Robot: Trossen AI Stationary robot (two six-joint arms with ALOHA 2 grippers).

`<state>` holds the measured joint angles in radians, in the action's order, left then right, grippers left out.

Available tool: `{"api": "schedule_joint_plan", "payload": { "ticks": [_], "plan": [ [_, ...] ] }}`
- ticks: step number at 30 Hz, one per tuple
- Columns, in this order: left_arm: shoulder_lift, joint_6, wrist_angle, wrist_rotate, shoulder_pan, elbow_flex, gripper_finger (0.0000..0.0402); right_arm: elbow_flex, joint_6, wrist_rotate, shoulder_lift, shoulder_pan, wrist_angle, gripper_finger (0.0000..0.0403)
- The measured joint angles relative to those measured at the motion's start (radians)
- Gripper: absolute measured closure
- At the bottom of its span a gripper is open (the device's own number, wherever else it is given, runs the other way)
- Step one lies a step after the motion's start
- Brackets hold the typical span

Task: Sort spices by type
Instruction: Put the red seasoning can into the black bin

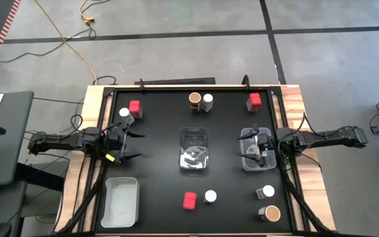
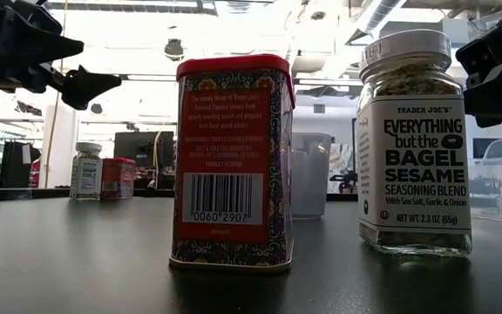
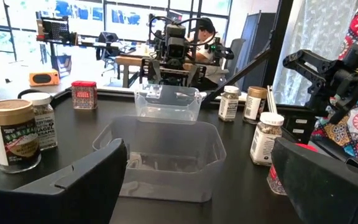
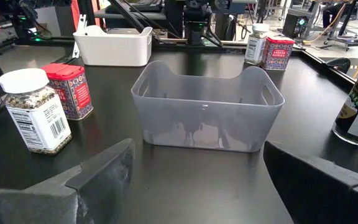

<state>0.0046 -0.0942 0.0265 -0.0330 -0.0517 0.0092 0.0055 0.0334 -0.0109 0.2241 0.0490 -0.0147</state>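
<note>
Now the spices sit in pairs around the black table [image 1: 156,191]: a red tin [image 1: 189,201] just beside a white-lidded jar [image 1: 210,196] near the front. The left gripper [image 1: 131,146] and right gripper [image 1: 255,145] both hover with jaws apart, holding nothing, on either side of the middle bin [image 1: 194,150].

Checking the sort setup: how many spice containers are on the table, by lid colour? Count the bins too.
Red tins: 3
White-lidded jars: 4
Brown-lidded jars: 2
Plastic bins: 3
Total: 9 spice containers, 12 things with the bins.
</note>
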Motion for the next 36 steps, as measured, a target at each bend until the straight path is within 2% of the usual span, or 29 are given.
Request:
{"api": "schedule_joint_plan", "payload": {
  "ticks": [16, 21, 26, 30, 36],
  "plan": [
    [0.000, -0.030, 0.002, -0.009, 0.000, 0.000, 0.0019, 0.000, 0.000, 0.000, 0.000, 0.000, 0.000, 0.0019],
    [0.000, -0.049, -0.002, -0.059, 0.000, 0.016, 0.0019, 0.000, 0.000, 0.000, 0.000, 0.000, 0.000, 0.0019],
    [0.000, 0.020, -0.011, -0.123, 0.000, 0.045, 0.0019, 0.000, 0.000, 0.000, 0.000, 0.000, 0.000, 0.0019],
    [0.001, 0.041, -0.018, -0.128, 0.000, 0.056, 0.0019, 0.000, 0.000, 0.000, 0.000, 0.000, 0.000, 0.0019],
    [0.001, -0.070, -0.016, -0.153, 0.000, 0.057, 0.0019, 0.000, 0.000, 0.000, 0.000, 0.000, 0.000, 0.0019]
  ]
}}
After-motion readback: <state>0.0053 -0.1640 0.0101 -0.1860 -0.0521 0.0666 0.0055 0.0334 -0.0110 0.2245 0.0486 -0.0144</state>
